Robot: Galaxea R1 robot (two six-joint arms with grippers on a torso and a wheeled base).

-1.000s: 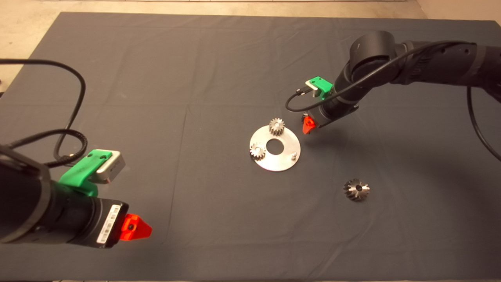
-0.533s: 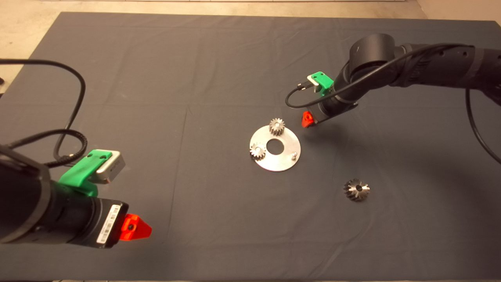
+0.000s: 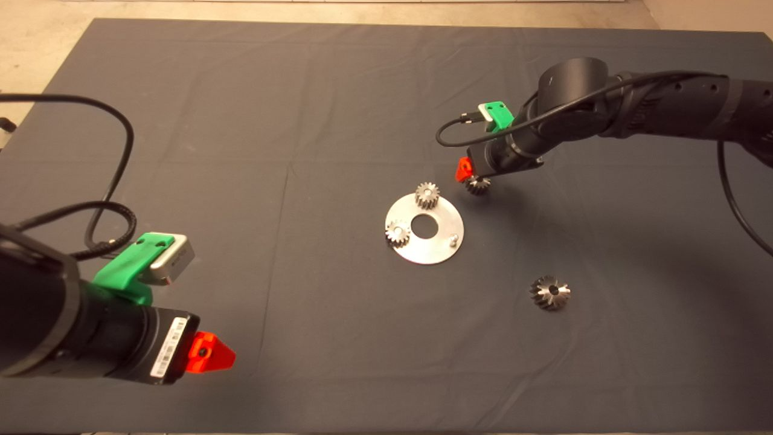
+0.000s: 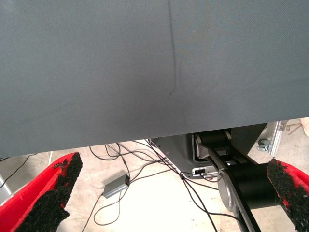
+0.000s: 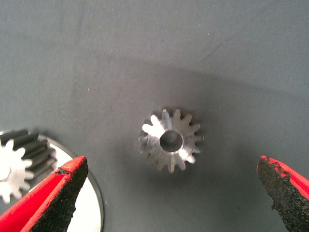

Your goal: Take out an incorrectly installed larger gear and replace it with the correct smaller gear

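Dark grey cloth mat (image 3: 241, 151): covering table.

Round flat silver metal plate with centre hole (image 3: 436, 244): lying mid-mat. Two bright silver small gears mounted on it, one at far rim (image 3: 427, 195), one at left rim (image 3: 397, 232); short silver peg (image 3: 453, 240) standing bare near right rim.

Small silver steel toothed gear with dark bore (the smaller gear) (image 5: 171, 140): flat on mat, just beyond plate's far-right edge, apart from plate.

Right green gripper with red fingers (image 5: 174, 198): above smaller gear, fingers (image 5: 60, 195) spread wide to either side, touching nothing.

Wide steel bevel-toothed gear with dark centre hole (the larger gear) (image 3: 550, 293): on mat, near-right of plate, well apart from it.

Left green gripper with red fingers (image 4: 174, 198): parked at mat's near-left corner, fingers apart, nothing between them; cables on floor beyond mat edge.
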